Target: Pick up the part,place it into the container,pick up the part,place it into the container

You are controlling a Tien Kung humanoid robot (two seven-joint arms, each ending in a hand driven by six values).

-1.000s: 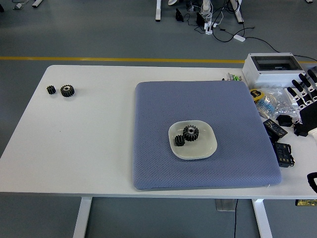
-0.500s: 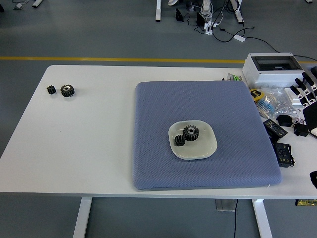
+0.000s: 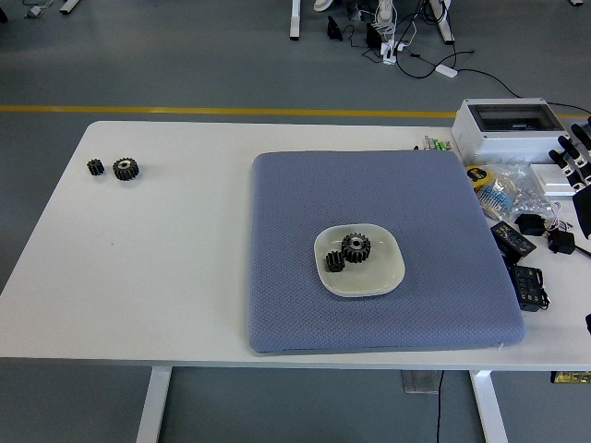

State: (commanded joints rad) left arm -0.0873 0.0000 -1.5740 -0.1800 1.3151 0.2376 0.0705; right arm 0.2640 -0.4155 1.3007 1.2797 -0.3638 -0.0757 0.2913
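Two spare gears point(image 3: 114, 168) lie far left; right hand point(image 3: 577, 157), fingers spread, hovers over clutter point(image 3: 517, 198).

Dish point(image 3: 388, 277): pale, shallow, rounded-square; on blue pad.
Big gear point(image 3: 355, 246): black, toothed; flat in dish.
Small gear point(image 3: 334, 261): black; in dish, touching big gear.
Spare gears point(image 3: 125, 168): two, black; table's far left.

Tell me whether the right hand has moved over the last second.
Yes. The right hand has drawn back rightward toward the picture's edge, away from the blue mat, now mostly out of frame beside the white box.
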